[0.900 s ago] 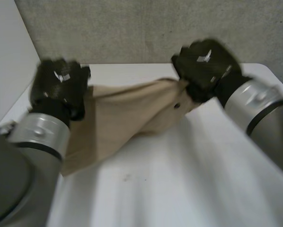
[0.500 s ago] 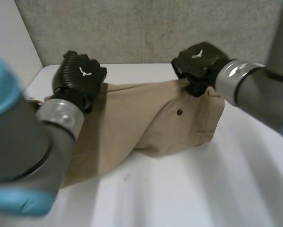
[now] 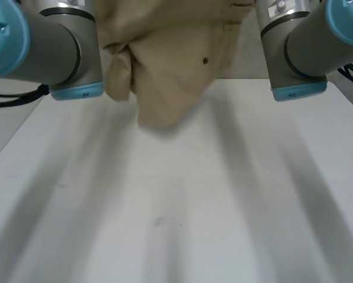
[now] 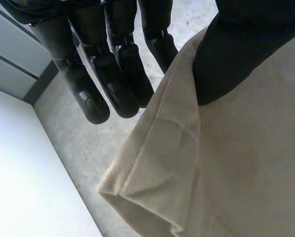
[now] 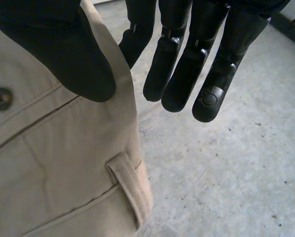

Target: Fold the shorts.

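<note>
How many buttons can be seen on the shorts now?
1. A dark button sits on the hanging shorts, close to the thumb of the right hand. Folds may hide others.

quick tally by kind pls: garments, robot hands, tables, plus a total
shorts: 1
robot hands: 2 (left hand, right hand, each pinching the shorts)
table: 1
total: 4

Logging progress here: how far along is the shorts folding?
Done: the shorts hang lifted above the table. In hand: the left hand and right hand each pinch an upper edge. Left: no fold shows yet; lay them flat and fold.
</note>
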